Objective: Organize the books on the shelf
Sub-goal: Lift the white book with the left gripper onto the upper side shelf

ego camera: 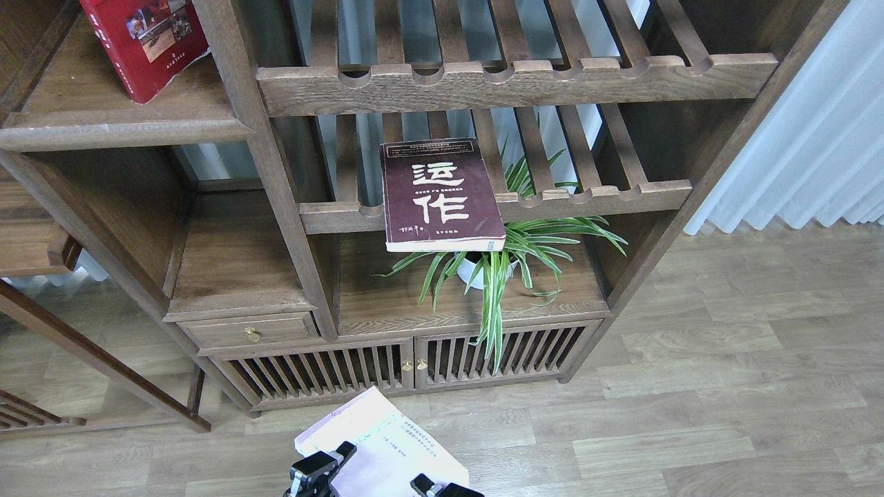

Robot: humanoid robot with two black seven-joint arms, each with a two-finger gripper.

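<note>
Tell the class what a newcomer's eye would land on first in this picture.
First, the dark maroon book with large white characters, lying on a slatted rack and jutting over its front rail. Below it, a green plant spills from a white pot. At the bottom edge, a pale book lies at a gripper.

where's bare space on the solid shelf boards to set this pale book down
The top-left shelf is bare left of the red book. The small board above the drawer is bare. The plant's board is bare on both sides of the spider plant. The maroon book lies on the slatted rack.
</note>
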